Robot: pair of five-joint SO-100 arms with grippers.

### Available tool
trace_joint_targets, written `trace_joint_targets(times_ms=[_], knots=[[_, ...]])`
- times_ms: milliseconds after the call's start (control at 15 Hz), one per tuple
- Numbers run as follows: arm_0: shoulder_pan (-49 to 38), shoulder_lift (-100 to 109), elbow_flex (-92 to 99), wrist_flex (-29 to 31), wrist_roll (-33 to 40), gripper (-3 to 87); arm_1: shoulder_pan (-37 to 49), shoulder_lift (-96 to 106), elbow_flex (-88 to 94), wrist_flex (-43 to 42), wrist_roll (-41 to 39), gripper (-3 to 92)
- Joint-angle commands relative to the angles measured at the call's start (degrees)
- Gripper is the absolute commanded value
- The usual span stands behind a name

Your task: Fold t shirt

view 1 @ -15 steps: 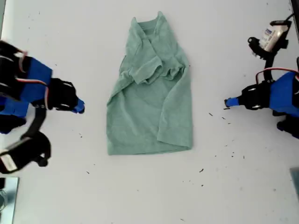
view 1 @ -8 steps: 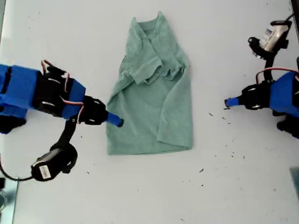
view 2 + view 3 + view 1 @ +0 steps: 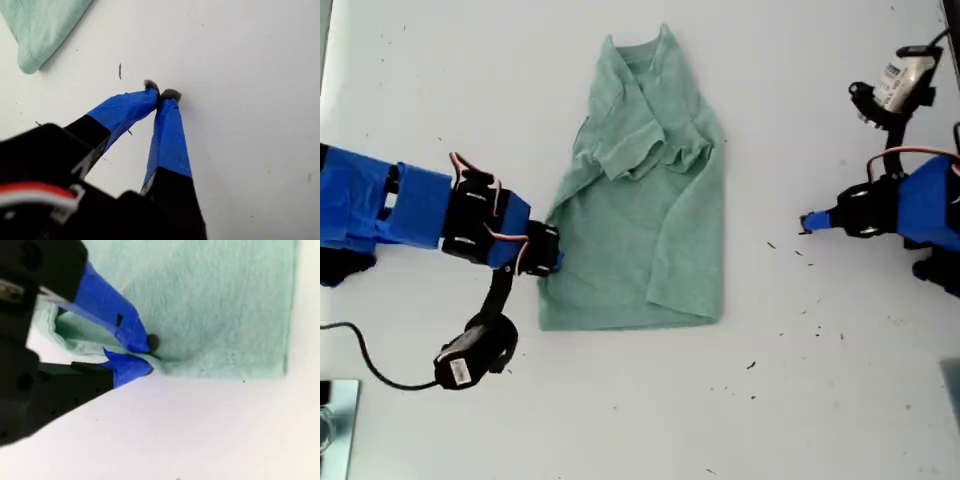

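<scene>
Pale sage-green cotton, the t shirt (image 3: 642,190) lies in the middle of the white table (image 3: 640,420), its long axis running from the neck at the exterior view's top to the hem at the bottom, with both sleeves already folded in over the chest. My second gripper (image 3: 145,356) is at the shirt's long side edge on the exterior view's left, not far above the hem, and its jaws are nearly closed with a fold of that edge pinched between the blue-taped tips. So the cloth lies across from this gripper toward the exterior view's right, and the next move likely means carrying the held edge over that way, across the long axis, or lifting it toward the neck; I cannot tell which. My first gripper (image 3: 161,95) sits well apart from the shirt at the exterior view's right, jaws closed tip to tip on nothing, over bare table, so it is the farther one.
</scene>
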Motion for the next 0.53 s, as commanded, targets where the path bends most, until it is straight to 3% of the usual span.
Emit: trace_joint_targets(times_ms=[0,133,267,467], knots=[[-0.18,18.72,-3.52,10.11,-1.49,-0.2,-0.44,1.05,2.64,0.00,0.62,2.4],[-2.46,24.61,-4.04,11.95,0.26,-0.2,-0.18,1.23,2.64,0.00,0.35,2.4],[-2.90,22.24,-6.33,6.06,2.90,-0.2,-0.26,1.23,2.64,0.00,0.53,2.4],[-1.32,1.76,-24.17,-2.72,8.61,-0.2,-0.26,1.23,2.64,0.00,0.62,2.4]])
